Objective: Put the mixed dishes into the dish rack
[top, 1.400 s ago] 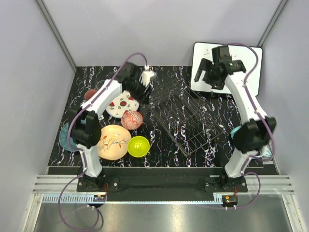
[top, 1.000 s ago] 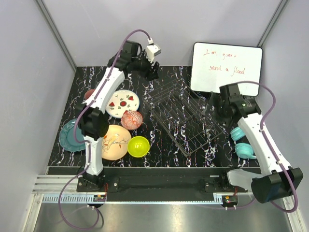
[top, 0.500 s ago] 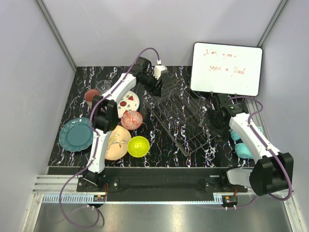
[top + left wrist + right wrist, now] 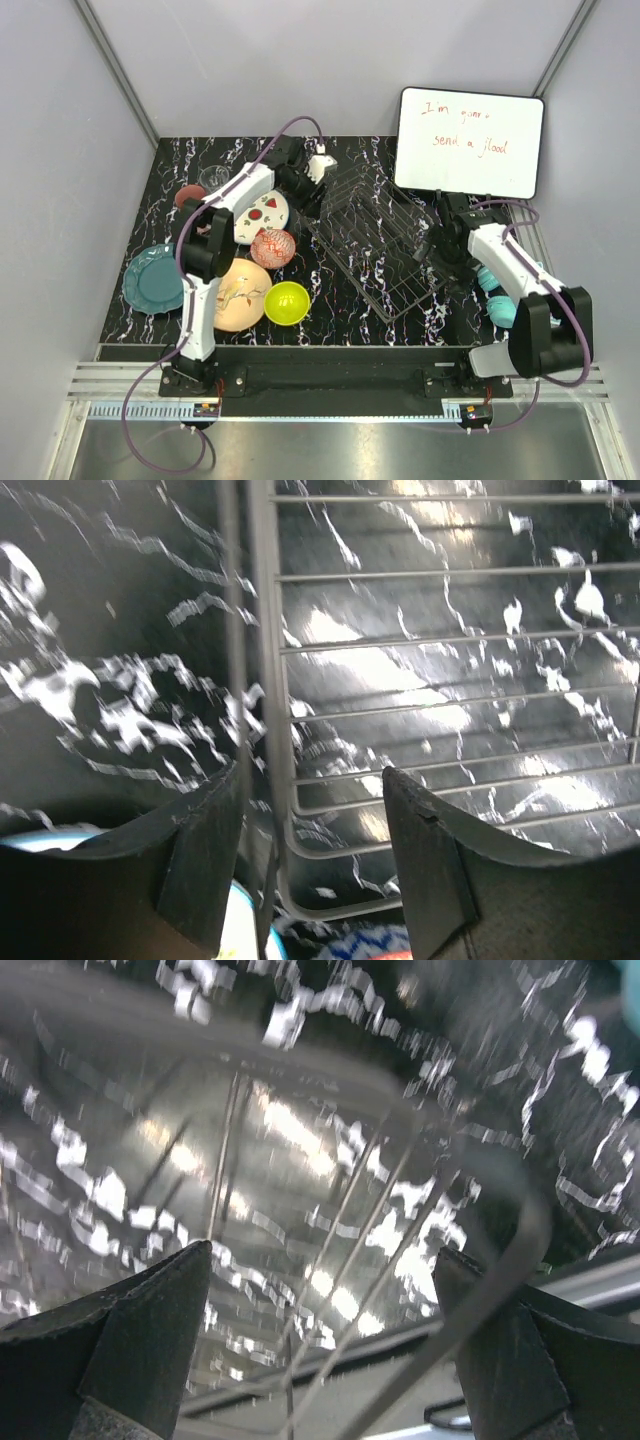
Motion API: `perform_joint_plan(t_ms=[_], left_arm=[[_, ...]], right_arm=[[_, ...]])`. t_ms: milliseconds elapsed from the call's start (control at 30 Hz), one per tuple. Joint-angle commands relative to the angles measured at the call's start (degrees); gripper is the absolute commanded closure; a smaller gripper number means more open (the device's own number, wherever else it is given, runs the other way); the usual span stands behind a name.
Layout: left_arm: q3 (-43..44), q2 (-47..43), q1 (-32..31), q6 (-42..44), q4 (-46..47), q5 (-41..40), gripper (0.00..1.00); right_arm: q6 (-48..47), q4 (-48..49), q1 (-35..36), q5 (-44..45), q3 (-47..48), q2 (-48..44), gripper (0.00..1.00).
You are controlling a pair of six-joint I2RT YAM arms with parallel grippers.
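Observation:
The dish rack (image 4: 385, 245), dark wire, lies slanted mid-table. My left gripper (image 4: 305, 195) is part shut at its far-left corner; in the left wrist view (image 4: 315, 820) the jaws straddle the rack's rim wire (image 4: 262, 680). My right gripper (image 4: 432, 245) is open at the rack's right side; its wrist view (image 4: 325, 1300) shows rack wires (image 4: 500, 1270) between the jaws. To the left of the rack lie the watermelon plate (image 4: 262, 212), red-white bowl (image 4: 272, 248), peach plate (image 4: 238, 295), lime bowl (image 4: 287, 302), teal plate (image 4: 152, 280), pink mug (image 4: 188, 195) and clear glass (image 4: 213, 177).
A whiteboard (image 4: 468, 140) with red writing leans at the back right. Small teal curved objects (image 4: 497, 290) lie by the right arm near the table's right edge. Grey walls close in three sides.
My right arm swung down from the whiteboard to the rack's right side. My left gripper came down at the rack's far-left corner. The dishes have not moved.

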Motion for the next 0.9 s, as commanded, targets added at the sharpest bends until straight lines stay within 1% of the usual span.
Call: perform_joint_plan(t_ms=[0,100,233,400,533,733,867], left_arm=[[-5.9,-6.7,0.4,1.9,-0.7,-2.5,0.4],[-8.1,-8.8,0.4,1.3,-0.6,-2.5,0.4],[-10.3,-11.0,0.4,0.2,-0.8,-1.9,0.4],[-12.6,-14.5,0.3,-1.4,-1.4,-0.8,0.41],[-16.0,-16.9,0.3,-2.2,-1.7,0.9,0.41],[-20.3,-19.9,-0.1,-3.7,-2.9,3.8,0.41],[-20.7,-21.2,-0.4,-4.5,-3.6,4.1,0.41]], right_arm=[[-2.4,5.4,-3.0,5.9,3.3,3.1,0.0],[-4.0,7.2,-6.8,7.4,5.5,5.5,0.0],[-5.2,10.2,-8.4,5.9,9.3,9.6,0.0],[-6.7,12.3,-8.9,4.0,13.3,14.9,0.0],[-7.3,13.1,-9.1,2.7,17.0,19.4,0.0],[-8.1,13.7,-9.1,1.9,20.9,22.1,0.0],[-8.7,13.8,-9.1,1.0,23.0,22.8,0.0]])
